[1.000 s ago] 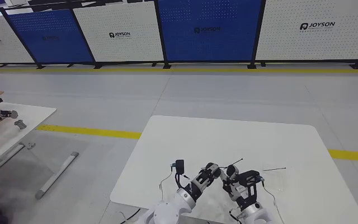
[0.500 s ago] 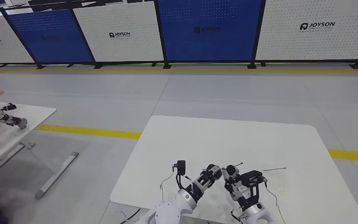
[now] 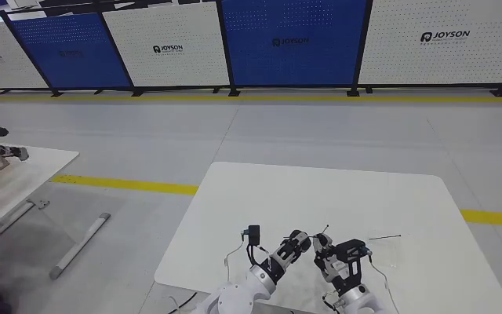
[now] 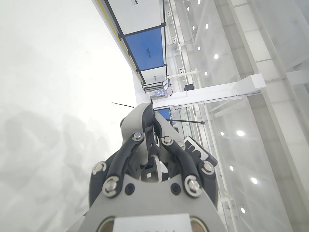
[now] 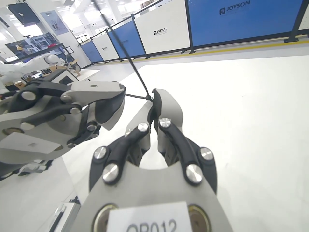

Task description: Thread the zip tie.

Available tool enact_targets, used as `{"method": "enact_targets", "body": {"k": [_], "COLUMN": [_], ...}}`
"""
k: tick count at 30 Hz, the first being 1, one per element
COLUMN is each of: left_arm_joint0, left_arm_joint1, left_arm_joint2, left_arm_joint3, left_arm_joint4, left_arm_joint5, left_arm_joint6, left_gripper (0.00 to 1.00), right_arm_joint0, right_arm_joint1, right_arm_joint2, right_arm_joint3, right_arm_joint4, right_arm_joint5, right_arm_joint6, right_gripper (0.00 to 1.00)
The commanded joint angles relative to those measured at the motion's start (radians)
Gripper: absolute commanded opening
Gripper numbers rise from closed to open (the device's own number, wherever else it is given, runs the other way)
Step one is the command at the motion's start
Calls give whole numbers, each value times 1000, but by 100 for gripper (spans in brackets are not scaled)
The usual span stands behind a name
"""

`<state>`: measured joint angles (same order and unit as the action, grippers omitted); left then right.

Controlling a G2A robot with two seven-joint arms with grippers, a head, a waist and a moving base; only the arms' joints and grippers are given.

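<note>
Now, at the table's (image 3: 329,188) six o'clock edge, my left hand (image 4: 152,113) and right hand (image 5: 153,100) are both clamped on the zip tie (image 5: 113,34). A spare tie (image 3: 384,236) lies at their three o'clock.

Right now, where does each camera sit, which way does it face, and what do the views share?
Top view: above the arms, looking down at the white table, fence panels beyond; both arms show at the near edge.
Left wrist view: on the left wrist, facing along the left gripper across the table toward the panels.
Right wrist view: on the right wrist, facing over the right gripper; the left gripper shows beside it.
Shared: both wrist views show the zip tie.
</note>
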<state>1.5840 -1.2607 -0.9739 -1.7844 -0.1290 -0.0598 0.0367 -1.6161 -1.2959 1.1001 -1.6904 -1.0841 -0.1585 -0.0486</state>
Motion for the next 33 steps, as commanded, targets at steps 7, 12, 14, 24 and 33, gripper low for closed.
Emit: {"method": "enact_targets", "body": {"k": [7,12,14,24,33], "left_arm_joint0": [11,16,17,26,48], "left_arm_joint1": [1,2,2,3,6], "left_arm_joint2": [-6,-12,-13,-22,-34], "left_arm_joint3": [-6,-8,-9,-18,-40], "left_arm_joint4": [-4,-14,-15,-31,-34], "left_arm_joint5": [-46,-58,-60,-85,-114], "left_arm_joint6": [-11,-18,-20,-25,-35], "left_gripper": [0,0,0,0,0], "right_arm_joint0": [12,14,14,14,13], "right_arm_joint1": [-2,-2,-1,-1,0], "right_arm_joint2": [-14,-16,-16,-17,-17], "right_arm_joint3": [13,13,13,16,16], "right_arm_joint4": [-11,-17,-18,-25,-34], "right_arm_joint5": [4,7,8,10,15], "right_arm_joint6": [13,17,18,19,18], "right_gripper": [0,0,0,0,0]}}
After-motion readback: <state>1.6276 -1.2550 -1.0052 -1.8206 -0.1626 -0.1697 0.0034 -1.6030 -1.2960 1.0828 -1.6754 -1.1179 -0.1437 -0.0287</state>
